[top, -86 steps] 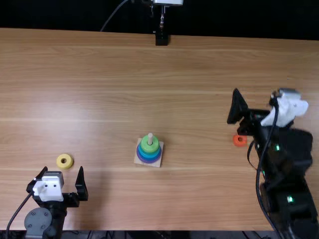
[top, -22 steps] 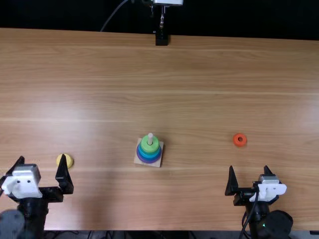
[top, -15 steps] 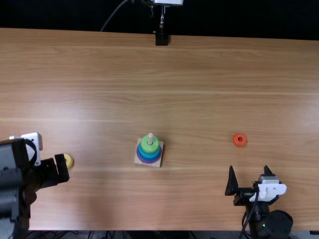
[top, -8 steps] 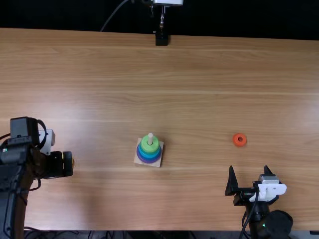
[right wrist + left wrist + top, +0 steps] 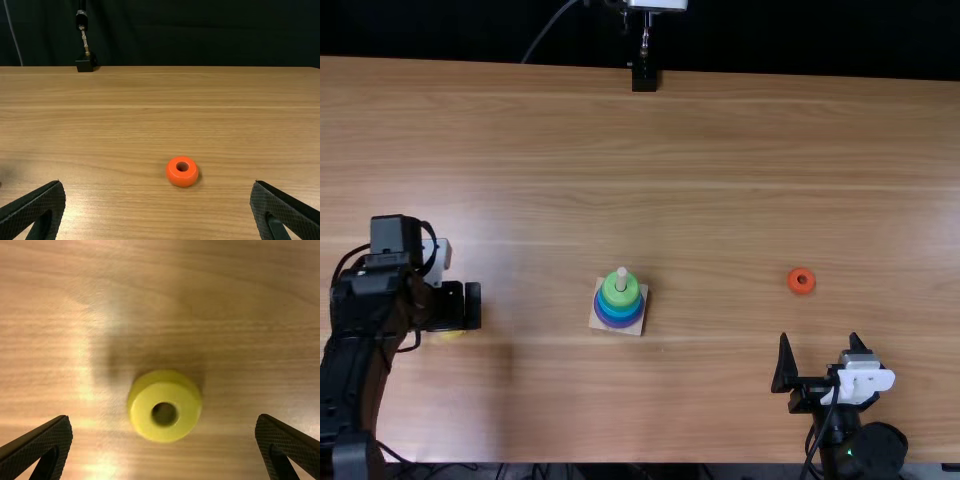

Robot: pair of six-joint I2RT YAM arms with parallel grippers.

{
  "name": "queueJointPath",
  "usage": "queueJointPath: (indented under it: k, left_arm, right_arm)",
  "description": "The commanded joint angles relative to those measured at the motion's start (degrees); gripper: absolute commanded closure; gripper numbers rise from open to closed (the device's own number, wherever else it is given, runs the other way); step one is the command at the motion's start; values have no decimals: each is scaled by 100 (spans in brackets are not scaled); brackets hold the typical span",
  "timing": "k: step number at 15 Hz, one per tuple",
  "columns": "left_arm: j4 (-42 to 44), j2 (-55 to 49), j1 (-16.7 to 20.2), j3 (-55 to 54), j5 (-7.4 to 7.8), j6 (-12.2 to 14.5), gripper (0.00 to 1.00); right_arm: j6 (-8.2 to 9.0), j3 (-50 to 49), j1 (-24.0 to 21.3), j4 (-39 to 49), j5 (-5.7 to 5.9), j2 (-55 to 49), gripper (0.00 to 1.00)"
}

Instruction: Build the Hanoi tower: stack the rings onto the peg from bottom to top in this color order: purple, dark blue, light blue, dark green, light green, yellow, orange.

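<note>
Ring stack (image 5: pixel 619 296), spread-fingered left gripper (image 5: pixel 469 306) over yellow ring (image 5: pixel 165 432) — left of stack, spread-fingered right gripper (image 5: pixel 820 338) and orange ring (image 5: pixel 182 180) — right of stack

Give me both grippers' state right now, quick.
Left gripper: jaws open, holding nothing, above the yellow ring.
Right gripper: jaws open, holding nothing.

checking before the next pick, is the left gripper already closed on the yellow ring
No, the yellow ring sits on the table between the left gripper's widely spread fingers, touching neither.
</note>
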Motion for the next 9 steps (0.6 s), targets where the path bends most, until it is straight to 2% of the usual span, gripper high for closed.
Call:
queueJointPath:
  k: [1, 9]
  left_arm:
    - [13, 235, -46, 28, 39, 9, 0]
    - [-8, 789, -46, 37, 70, 73, 0]
  right_arm:
    - [-17, -350, -53, -428, -57, -73, 0]
    - [-17, -350, -45, -418, -57, -73, 0]
